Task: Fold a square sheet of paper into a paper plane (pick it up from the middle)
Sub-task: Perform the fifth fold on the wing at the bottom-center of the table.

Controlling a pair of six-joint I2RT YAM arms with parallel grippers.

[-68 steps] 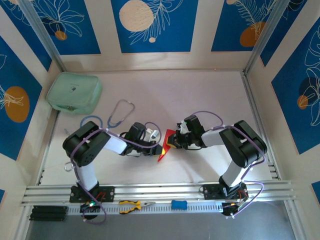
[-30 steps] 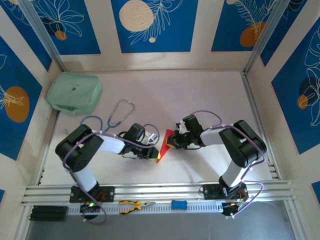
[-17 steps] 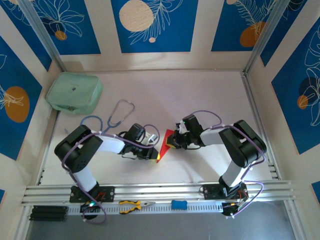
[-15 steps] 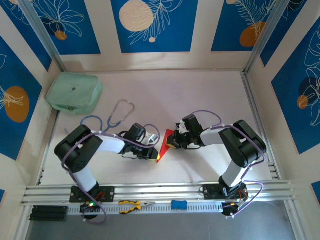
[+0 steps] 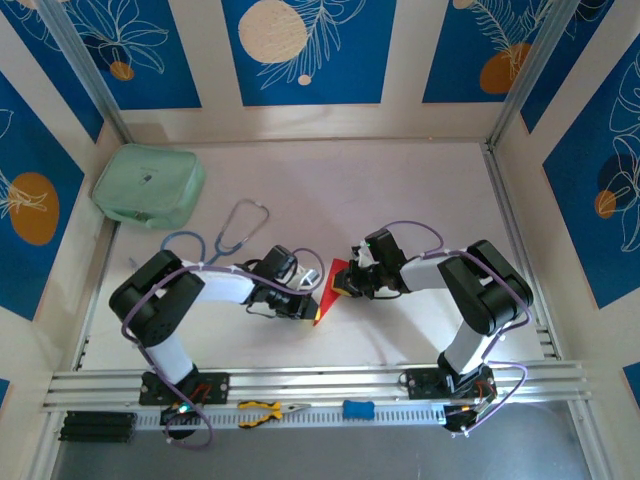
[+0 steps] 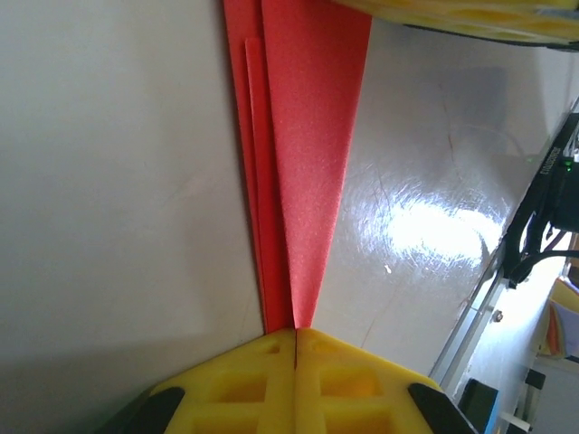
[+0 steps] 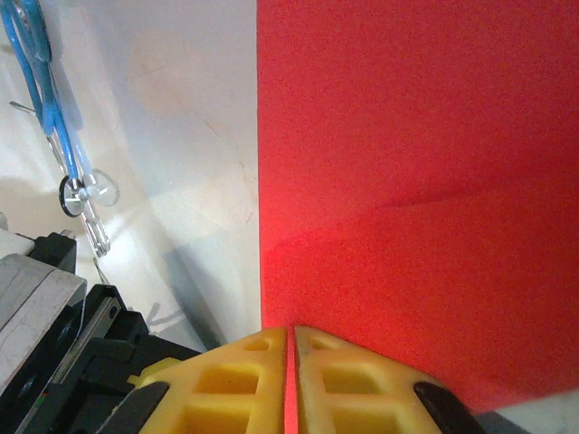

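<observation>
Top view: mid-counter [image 5: 400, 190], folded red paper [image 5: 330, 285] between both arms, pointed end toward near edge. At that near tip, left fingers [image 5: 308, 303], pinched shut on paper. At wider far-right part, right fingers [image 5: 352, 285], likewise clamped on paper. Just beyond left arm, stethoscope [image 5: 222, 240]; in far-left corner, mint-green pouch [image 5: 148, 186]. On near rail, yellow pliers [image 5: 262, 410].

Left wrist view: left fingers pressed together, no gap, narrow red tip running into seam. Layered fold edges along paper's length.

Right wrist view: right fingers together on edge of broad red panel. Faint diagonal crease across panel. Stethoscope on counter, upper left.
</observation>
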